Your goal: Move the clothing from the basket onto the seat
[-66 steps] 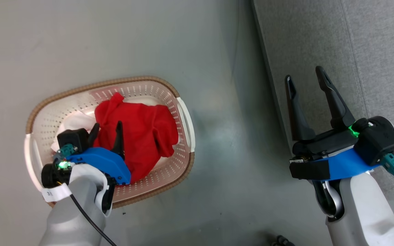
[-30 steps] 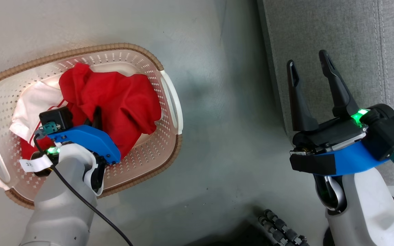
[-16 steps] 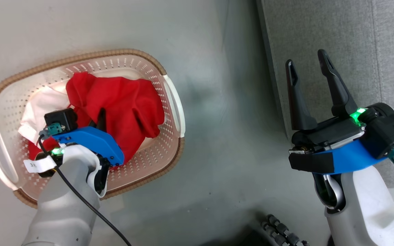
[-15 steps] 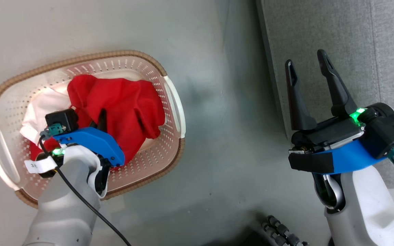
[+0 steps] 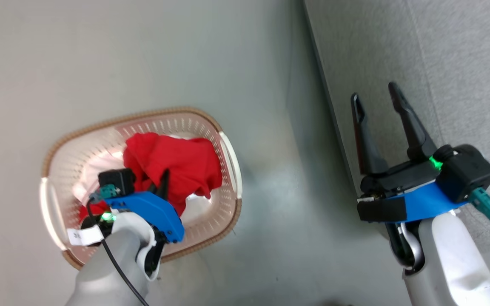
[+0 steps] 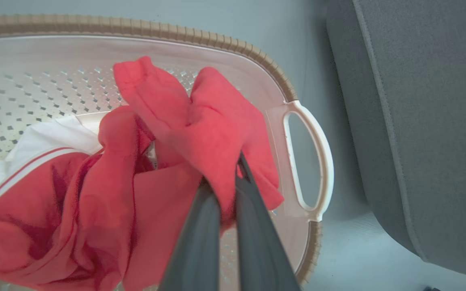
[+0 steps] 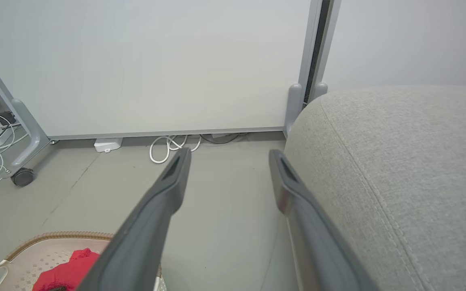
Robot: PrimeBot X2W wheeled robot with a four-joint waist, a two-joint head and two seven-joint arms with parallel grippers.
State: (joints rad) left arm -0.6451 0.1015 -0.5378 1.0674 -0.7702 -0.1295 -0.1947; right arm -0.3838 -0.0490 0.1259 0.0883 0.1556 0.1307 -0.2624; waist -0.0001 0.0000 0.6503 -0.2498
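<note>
In the head view, your left claw [image 5: 162,178] sits at about 8 o'clock. It is inside the cream-white perforated plastic basket with a brown woven rim [image 5: 151,114], and its two dark fingers are pressed together in the bright red soft fabric clothing [image 5: 181,157]. The basket stands on the pale grey floor [image 5: 143,51]. Your right claw [image 5: 373,91] hangs at 3 o'clock, fingers spread wide with nothing between them. It is over the edge of the large grey textured upholstered seat [image 5: 449,63], which fills the 2 o'clock corner.

In the left wrist view, the claw is clamped on a fold of the red clothing, pinched near the fingertips. That fold bunches up toward 12 o'clock. The rest of the pile, with a white red-striped trim [image 6: 34,141] at 9 o'clock, lies in the basket. The basket's white side handle [image 6: 318,153] is at 3 o'clock, and the seat lies beyond it across a strip of floor.

In the right wrist view, the open fingers frame bare floor. The seat rises at 3 o'clock and the basket with its red cloth sits at 7 o'clock.

You appear to be at the lift-out: the grip is made, but the garment is not yet clear of the basket. Your next move should be to raise it until the trailing cloth clears the rim, then carry it toward 2 o'clock over the seat before opening. The pinch looks thin, so it may slip, and a second garment may drag along.
</note>
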